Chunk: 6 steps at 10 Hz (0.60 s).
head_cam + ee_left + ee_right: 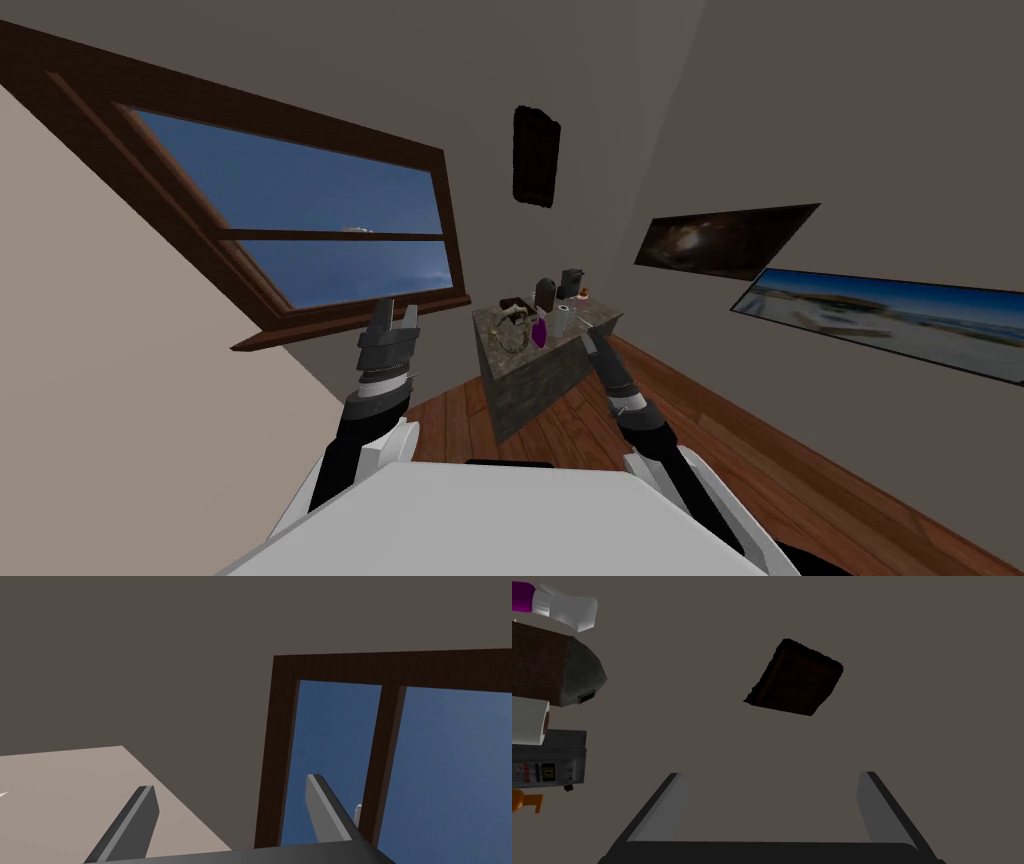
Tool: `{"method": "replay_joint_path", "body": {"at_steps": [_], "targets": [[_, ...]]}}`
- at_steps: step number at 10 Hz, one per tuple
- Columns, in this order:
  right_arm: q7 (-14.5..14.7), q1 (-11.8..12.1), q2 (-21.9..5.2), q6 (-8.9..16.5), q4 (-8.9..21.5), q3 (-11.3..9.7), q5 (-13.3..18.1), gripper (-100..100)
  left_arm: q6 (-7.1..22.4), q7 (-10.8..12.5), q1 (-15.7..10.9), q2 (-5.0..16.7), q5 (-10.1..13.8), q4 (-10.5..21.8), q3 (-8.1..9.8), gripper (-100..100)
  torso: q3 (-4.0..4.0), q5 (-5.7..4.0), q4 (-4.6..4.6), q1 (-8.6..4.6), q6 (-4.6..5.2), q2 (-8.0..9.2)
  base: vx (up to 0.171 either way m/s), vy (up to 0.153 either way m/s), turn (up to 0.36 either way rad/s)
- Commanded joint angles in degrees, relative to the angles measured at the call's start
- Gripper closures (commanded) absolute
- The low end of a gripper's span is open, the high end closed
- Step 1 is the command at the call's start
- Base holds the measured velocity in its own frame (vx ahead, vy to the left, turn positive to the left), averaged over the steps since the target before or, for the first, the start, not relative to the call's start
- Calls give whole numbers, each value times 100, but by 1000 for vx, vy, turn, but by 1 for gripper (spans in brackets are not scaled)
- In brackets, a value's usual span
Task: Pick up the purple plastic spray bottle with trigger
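The purple spray bottle [539, 331] stands on a small stone-topped table [600, 322] ahead of me, among other items. In the right wrist view its purple body [521, 598] and white trigger head [567, 611] show off to one side of the fingers. My right gripper [589, 340] hovers at the table's near right edge, a little right of the bottle. It is open [772, 774] with nothing between its fingers and faces the wall. My left gripper [392, 312] is raised left of the table, also open and empty [230, 782].
Also on the table are a dark brown-and-grey cylinder [557, 671], a white paper roll [529, 721], a grey box [549, 763] and a small orange item [524, 801]. A dark panel [536, 155] hangs on the wall behind. Wood floor [700, 400] surrounds the table.
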<state>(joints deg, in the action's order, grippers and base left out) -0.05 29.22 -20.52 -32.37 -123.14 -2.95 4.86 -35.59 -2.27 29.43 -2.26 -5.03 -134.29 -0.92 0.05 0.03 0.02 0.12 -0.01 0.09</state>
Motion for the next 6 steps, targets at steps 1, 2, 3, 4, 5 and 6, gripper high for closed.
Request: {"method": "replay_joint_path", "body": {"at_steps": [1, 2, 3, 4, 5, 6], "targets": [[-23, -33, -196, 54, 57, 1, 10, -100, 0, 0, 0, 0, 0, 0, 0, 0, 0, 0, 0, 0, 0, 0, -22, 36, 66], [-45, -72, -418, 65, 217, -14, 37, -100, 0, 0, 1, 0, 0, 0, 0, 0, 0, 0, 0, -2, 3, 0, -19, 34, 119], [-67, -110, -583, 78, 381, -28, 65, -100, 0, 0, 0, 0, 0, 0, 0, 0, -1, 0, 0, -2, 0, -2, -14, 50, 211], [-67, -110, -695, 78, 381, -28, 65, -100, 0, 0, 0, 0, 0, 0, 0, 0, -2, 1, -1, 2, 0, -4, -9, 34, 62], [-90, -148, -918, 94, 548, -42, 94, -100, 0, 0, 1, 0, 0, 0, 1, 0, -2, 0, -1, -2, 4, -4, -17, 30, 98], [-114, -183, -1093, 114, 716, -57, 124, -100, 0, 0, 0, 0, 0, 0, 0, 0, -2, -1, -1, -4, 1, -3, -22, 45, 196]]}}
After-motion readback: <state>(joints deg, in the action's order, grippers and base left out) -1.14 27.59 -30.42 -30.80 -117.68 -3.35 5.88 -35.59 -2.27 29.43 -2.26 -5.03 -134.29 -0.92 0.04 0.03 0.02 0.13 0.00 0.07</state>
